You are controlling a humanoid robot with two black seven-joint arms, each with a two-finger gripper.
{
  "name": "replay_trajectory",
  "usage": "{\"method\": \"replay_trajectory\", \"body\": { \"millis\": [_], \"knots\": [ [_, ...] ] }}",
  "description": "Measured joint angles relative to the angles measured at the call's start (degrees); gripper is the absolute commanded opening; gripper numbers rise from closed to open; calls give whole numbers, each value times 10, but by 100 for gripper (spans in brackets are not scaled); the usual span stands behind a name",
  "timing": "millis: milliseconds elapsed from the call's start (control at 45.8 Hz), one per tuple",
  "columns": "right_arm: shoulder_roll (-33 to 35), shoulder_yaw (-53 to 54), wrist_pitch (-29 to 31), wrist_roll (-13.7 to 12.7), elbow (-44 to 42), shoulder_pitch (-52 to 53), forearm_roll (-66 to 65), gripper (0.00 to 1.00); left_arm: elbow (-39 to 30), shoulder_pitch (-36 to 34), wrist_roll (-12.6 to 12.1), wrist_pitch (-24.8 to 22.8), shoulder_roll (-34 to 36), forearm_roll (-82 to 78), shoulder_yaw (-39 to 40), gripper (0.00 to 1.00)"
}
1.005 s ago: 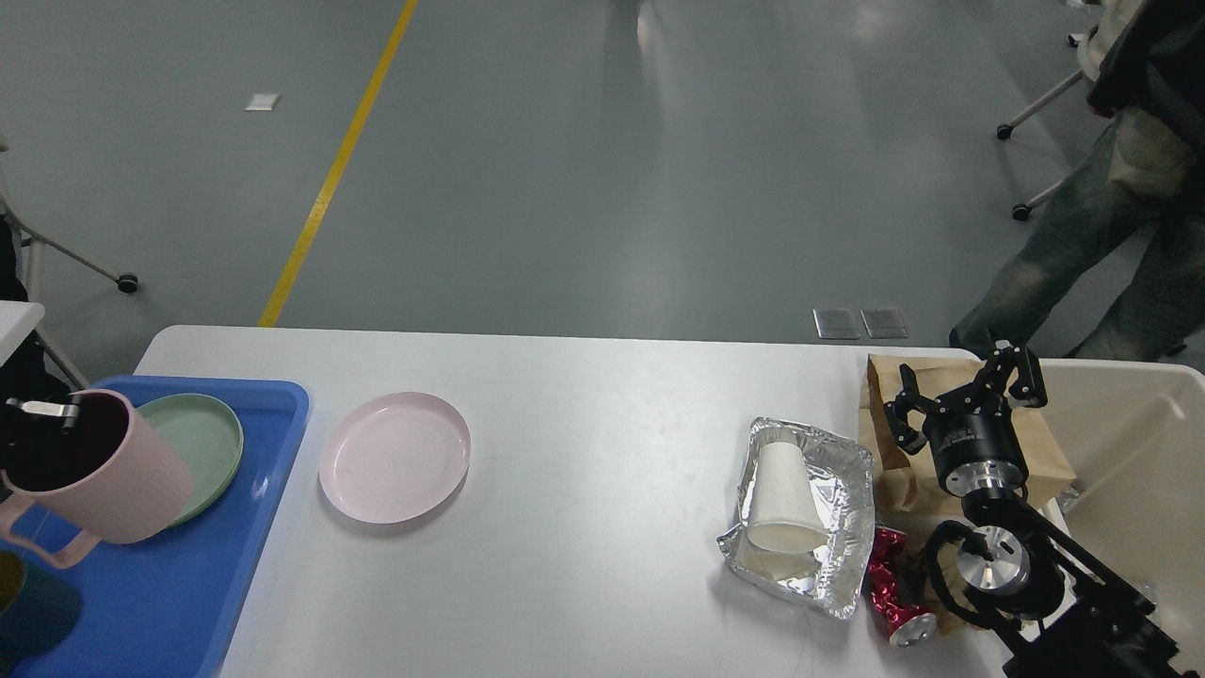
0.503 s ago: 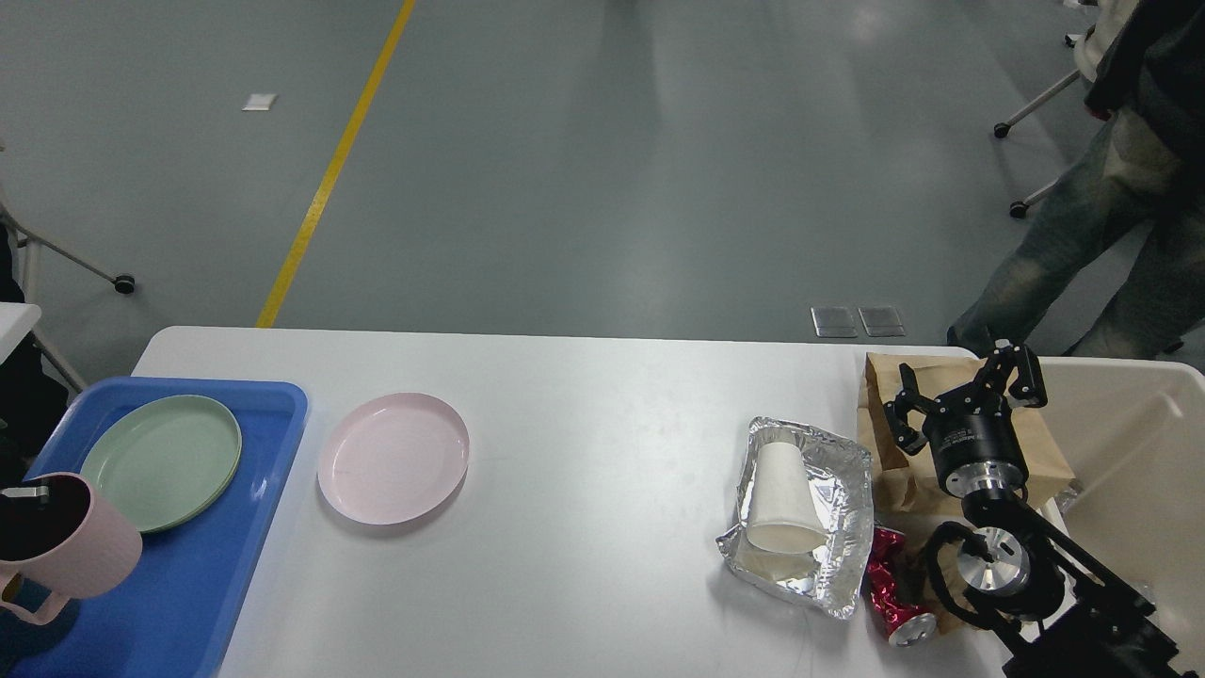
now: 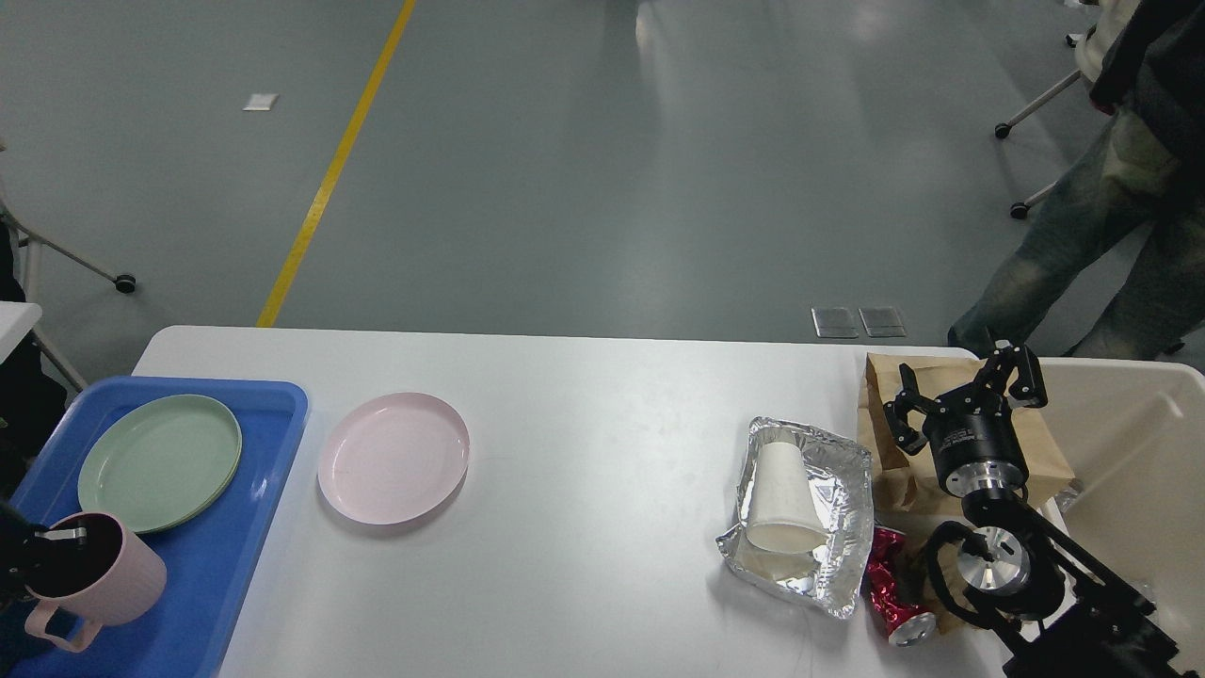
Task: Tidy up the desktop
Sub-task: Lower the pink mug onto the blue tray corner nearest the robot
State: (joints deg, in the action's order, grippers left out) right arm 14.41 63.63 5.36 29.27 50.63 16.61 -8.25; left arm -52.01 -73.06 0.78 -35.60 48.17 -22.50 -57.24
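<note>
The white desktop [image 3: 602, 452] carries a pink plate [image 3: 393, 457] left of centre. A crumpled foil tray [image 3: 828, 513] on the right holds a tipped white paper cup [image 3: 783, 499]. Beside it lie a crushed red can [image 3: 890, 589] and a brown paper bag [image 3: 885, 395]. My left gripper [image 3: 47, 546] at the far left edge is shut on the rim of a pink mug [image 3: 108, 579], low over the blue tray [image 3: 254, 490]. My right gripper [image 3: 965, 395] stands open above the paper bag, holding nothing.
A green plate [image 3: 160, 461] lies in the blue tray's far part. A beige bin [image 3: 1139, 452] stands off the desktop's right end. A person in jeans [image 3: 1083, 245] stands on the floor behind the right corner.
My left gripper has carried the pink mug down and toward the near part of the blue tray, uncovering the green plate. The right arm has not moved.
</note>
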Motion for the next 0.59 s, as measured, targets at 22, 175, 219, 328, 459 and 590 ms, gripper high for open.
{"method": "replay_trajectory", "body": {
  "millis": [22, 175, 219, 328, 459, 590],
  "knots": [
    [0, 0, 0, 0, 0, 0, 0, 100, 0, 3, 0, 0, -2, 0, 2, 0],
    [0, 0, 0, 0, 0, 0, 0, 100, 0, 23, 0, 10, -15, 0, 10, 0],
    [0, 0, 0, 0, 0, 0, 0, 100, 0, 26, 0, 14, -20, 1, 10, 1],
    [0, 0, 0, 0, 0, 0, 0, 100, -2, 31, -1, 18, -28, 2, 11, 1],
    [0, 0, 0, 0, 0, 0, 0, 100, -2, 35, -1, 19, -31, 3, 11, 5],
    [0, 0, 0, 0, 0, 0, 0, 100, -2, 37, -1, 22, -31, 6, 11, 47]
  ]
}}
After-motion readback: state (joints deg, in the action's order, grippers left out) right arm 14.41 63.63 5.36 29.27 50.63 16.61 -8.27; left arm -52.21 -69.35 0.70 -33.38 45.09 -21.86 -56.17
